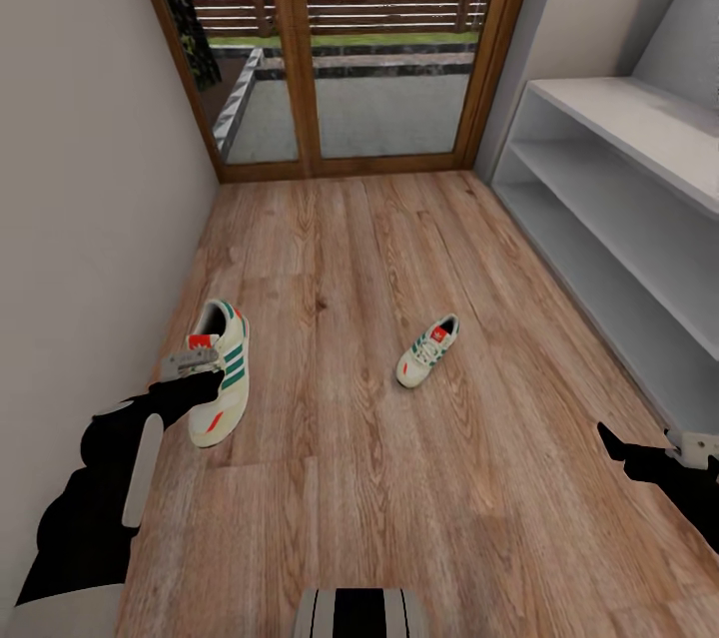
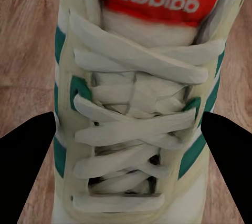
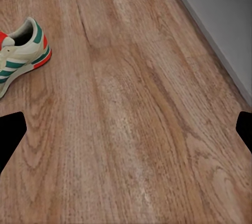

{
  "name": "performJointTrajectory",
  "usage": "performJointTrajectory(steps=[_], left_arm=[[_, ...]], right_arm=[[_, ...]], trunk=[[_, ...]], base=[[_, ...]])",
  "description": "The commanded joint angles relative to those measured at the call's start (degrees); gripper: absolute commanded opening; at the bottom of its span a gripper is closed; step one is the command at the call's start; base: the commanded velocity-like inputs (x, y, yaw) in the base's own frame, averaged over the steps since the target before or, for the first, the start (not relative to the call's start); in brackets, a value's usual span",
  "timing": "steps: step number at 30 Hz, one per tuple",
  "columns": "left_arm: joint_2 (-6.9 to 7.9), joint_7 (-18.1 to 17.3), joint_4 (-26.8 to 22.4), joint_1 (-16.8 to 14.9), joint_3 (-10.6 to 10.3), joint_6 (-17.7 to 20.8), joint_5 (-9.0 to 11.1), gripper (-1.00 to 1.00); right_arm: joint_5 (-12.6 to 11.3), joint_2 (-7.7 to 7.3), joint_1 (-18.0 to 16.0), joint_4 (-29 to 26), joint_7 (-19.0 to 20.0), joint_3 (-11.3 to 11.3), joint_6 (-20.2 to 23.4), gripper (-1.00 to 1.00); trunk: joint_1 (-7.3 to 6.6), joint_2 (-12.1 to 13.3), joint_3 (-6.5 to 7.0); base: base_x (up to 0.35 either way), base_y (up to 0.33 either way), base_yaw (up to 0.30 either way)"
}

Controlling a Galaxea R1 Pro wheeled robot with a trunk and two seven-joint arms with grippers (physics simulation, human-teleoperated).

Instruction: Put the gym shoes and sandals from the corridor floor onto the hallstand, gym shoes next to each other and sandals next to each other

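Note:
My left gripper (image 1: 200,363) is shut on one gym shoe (image 1: 225,373), a cream sneaker with green stripes and a red tongue patch. It holds the shoe tilted above the corridor floor (image 1: 350,249) by the left wall. In the left wrist view the shoe's laces (image 2: 131,124) lie between the two black fingers (image 2: 26,166). The other gym shoe (image 1: 427,350) lies on the floor mid-corridor and also appears in the right wrist view (image 3: 21,56). My right gripper (image 1: 624,446) hangs open over bare planks (image 3: 126,134). The hallstand (image 1: 619,199) runs along the right wall. The two sandals are out of view.
A glass door with a wooden frame (image 1: 305,49) closes the far end of the corridor. A plain wall (image 1: 80,169) runs close along the left. Open wood floor lies between the shoes and the hallstand's lowest shelf (image 1: 599,289).

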Motion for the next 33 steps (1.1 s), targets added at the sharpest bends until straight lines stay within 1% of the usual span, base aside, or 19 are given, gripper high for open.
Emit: performJointTrajectory(steps=[1, 6, 17, 33], left_arm=[[-0.01, 0.01, 0.00, 0.00, -0.05, -0.08, -0.03, -1.00], [-0.01, 0.06, 0.11, 0.00, -0.24, -0.48, 0.00, -1.00], [-0.03, 0.08, 0.58, 0.00, -0.41, -0.67, 0.01, -1.00], [-0.03, 0.08, 0.62, 0.00, -0.52, -0.71, 0.01, -1.00]], right_arm=[[0.00, 0.00, 0.00, 0.01, 0.00, 0.00, 0.00, 1.00], [0.01, 0.00, 0.00, 0.00, -0.02, 0.00, 0.00, 1.00], [-0.02, 0.00, 0.00, 0.01, 0.05, 0.00, 0.00, 1.00], [-0.01, 0.00, 0.00, -0.01, 0.03, 0.00, 0.00, 1.00]], trunk=[[0.00, 0.00, 0.09], [0.00, 0.00, 0.53], [0.00, 0.00, 0.81], [0.00, 0.00, 0.84]], base=[[0.000, 0.000, 0.042], [0.000, 0.020, 0.059], [0.000, 0.162, 0.022], [0.000, 0.018, 0.001]])
